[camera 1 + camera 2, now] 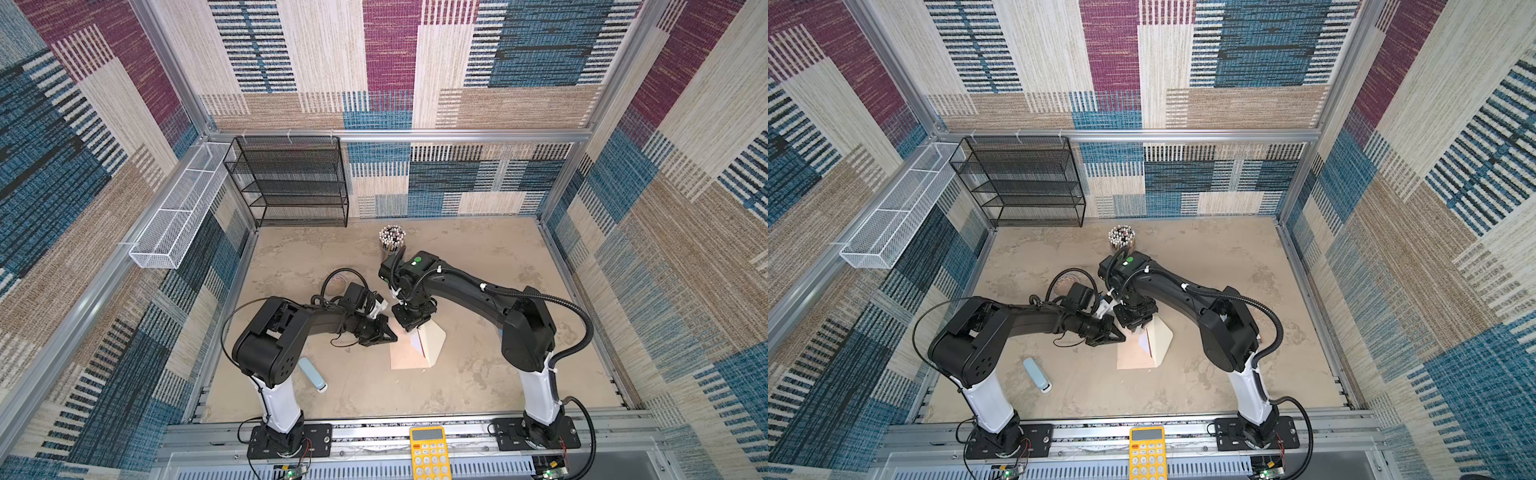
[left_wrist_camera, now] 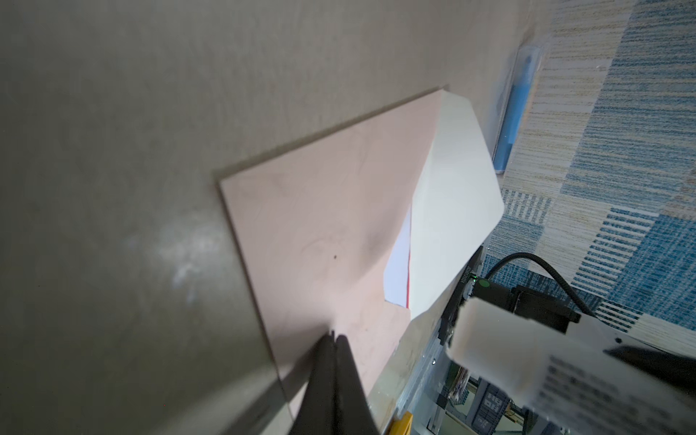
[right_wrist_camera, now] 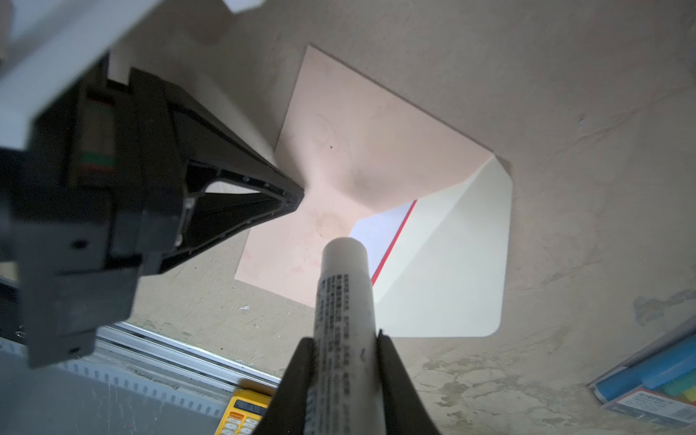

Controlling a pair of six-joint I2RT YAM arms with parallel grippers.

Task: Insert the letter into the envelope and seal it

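1. Envelope (image 1: 409,355): peach, lies flat on the table (image 1: 478,374), about mid-table between the two arms. Seen in both top views and both wrist views.
2. Its cream flap (image 3: 452,263) is open and partly raised off the table on the side toward the R arm.
3. Letter (image 3: 380,229): inside the envelope. Only a white patch w/ a thin red edge shows at the mouth, under the flap. It's also in the left wrist view (image 2: 399,271).
4. L gripper (image 2: 334,337): fingers together, nothing between them. Tips are down on the envelope body near its edge on the L arm's side. Paper looks dimpled around the tips in the right wrist view (image 3: 299,196).
5. R gripper (image 3: 344,337): fingers clamped on a white glue stick (image 3: 344,286) w/ small printed text. It points down over the envelope.
6. Glue stick's round end sits over the peach body, just beside the mouth and the letter's white patch. Can't tell if it touches the paper.
7. The two grippers are close together over the envelope, not touching.
8. Elsewhere on the table:
   - a cup of pens (image 1: 391,239) near the back, behind the R arm's wrist
   - a pale blue capsule-shaped item (image 1: 312,374) near the L arm's base
   - a clear pack w/ blue contents (image 3: 647,384) by the R arm's elbow
9. Yellow calculator (image 1: 428,453) rests on the front rail between the arm bases.
10. Black mesh shelf (image 1: 291,183) stands at the back left, w/ a white wire basket (image 1: 178,216) on the left wall.
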